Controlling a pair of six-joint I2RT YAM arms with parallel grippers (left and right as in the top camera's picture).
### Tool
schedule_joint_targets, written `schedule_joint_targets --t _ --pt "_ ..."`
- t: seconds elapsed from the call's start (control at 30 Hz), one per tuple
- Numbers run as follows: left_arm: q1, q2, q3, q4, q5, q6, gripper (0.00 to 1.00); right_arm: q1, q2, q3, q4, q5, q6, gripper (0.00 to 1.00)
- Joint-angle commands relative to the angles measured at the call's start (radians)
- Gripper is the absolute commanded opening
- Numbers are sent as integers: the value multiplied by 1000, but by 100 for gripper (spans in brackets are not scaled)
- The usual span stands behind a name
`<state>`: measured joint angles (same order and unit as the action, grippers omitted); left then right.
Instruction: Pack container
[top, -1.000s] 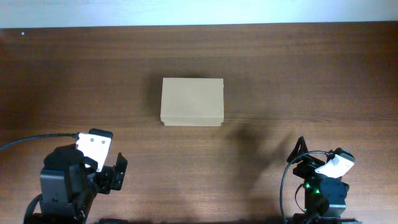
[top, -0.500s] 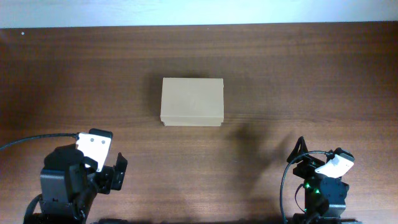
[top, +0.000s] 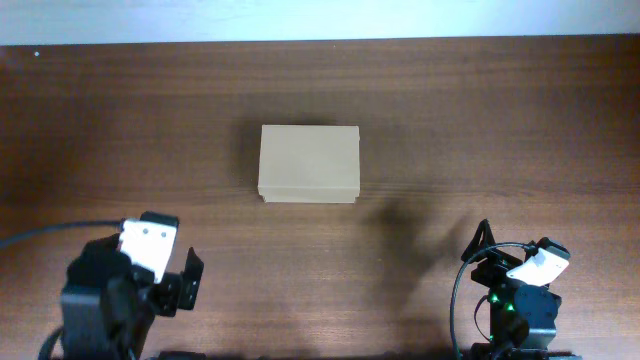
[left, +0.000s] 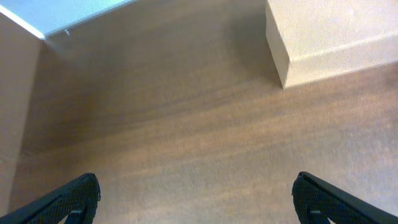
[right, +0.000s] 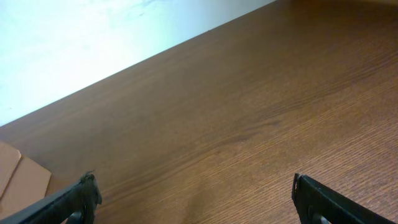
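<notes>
The container (top: 309, 163) is plain tan-brown, the table (top: 480, 120) dark brown with streaky wood grain.

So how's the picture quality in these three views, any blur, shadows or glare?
Overhead: sharp and evenly lit, the container throwing a soft shadow to its left. Left wrist: slightly soft, with a shadow beside the container's corner on the table. Right wrist: wood grain clear, pale wall washed out.

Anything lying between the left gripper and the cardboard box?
No, just bare table between the left gripper and the container, clear in the overhead and left wrist views.
</notes>
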<state>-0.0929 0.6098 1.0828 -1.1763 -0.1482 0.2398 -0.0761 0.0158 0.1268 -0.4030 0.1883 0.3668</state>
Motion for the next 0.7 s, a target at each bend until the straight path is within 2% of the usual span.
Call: schedule_joint_targets --t 0.0,0.2,0.33,0.67 --pt "12 -132 -66 113 -16 27 99 -10 -11 -9 4 -5 9 99" --pt "13 -370 -341 621 55 19 99 -10 -11 -9 4 -5 9 99" --pt "13 -451 -507 834 55 -4 99 -10 -11 -9 4 -5 9 99" --pt "20 -573 -818 1066 55 -3 99 -10 -11 -9 4 -5 9 99"
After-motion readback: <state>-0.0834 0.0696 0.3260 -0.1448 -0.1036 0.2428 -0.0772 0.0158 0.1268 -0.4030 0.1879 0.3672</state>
